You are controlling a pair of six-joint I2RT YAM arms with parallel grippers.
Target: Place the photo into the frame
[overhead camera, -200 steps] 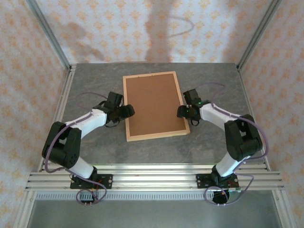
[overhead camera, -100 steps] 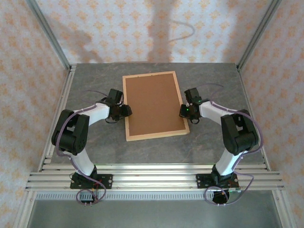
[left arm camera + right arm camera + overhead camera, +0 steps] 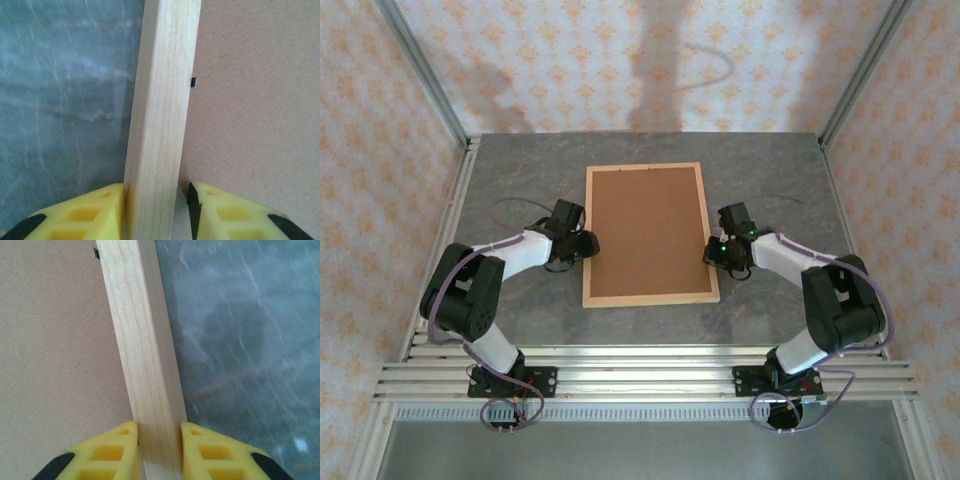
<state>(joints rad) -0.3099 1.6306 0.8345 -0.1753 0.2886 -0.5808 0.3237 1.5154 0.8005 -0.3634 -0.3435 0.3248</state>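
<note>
1. Grey, marbled, stone-look table top (image 3: 520,170). A rectangular picture frame of thin pale wood (image 3: 650,298) lies flat at its middle, back side up, with its long sides running away from the arm bases.
2. A plain brown fibreboard backing board (image 3: 648,232) sits inside the rails and fills the opening.
3. The left gripper (image 3: 586,243) is at the frame's left long rail, a little nearer the bases than the rail's middle. The right gripper (image 3: 713,252) is at the right long rail, roughly opposite.
4. Left wrist view: the rail runs straight up between the yellow pads (image 3: 85,215). The jaws are drawn in narrow and straddle the rail without clamping it. One pad is on the table side, pressed against the wood. The other is on the board side.
5. Right wrist view: both yellow pads (image 3: 107,455) press the rail's two faces, so the jaws are closed on the wood.
6. A small dark tab (image 3: 193,81) sits at the rail's inner edge, against the board.
</note>
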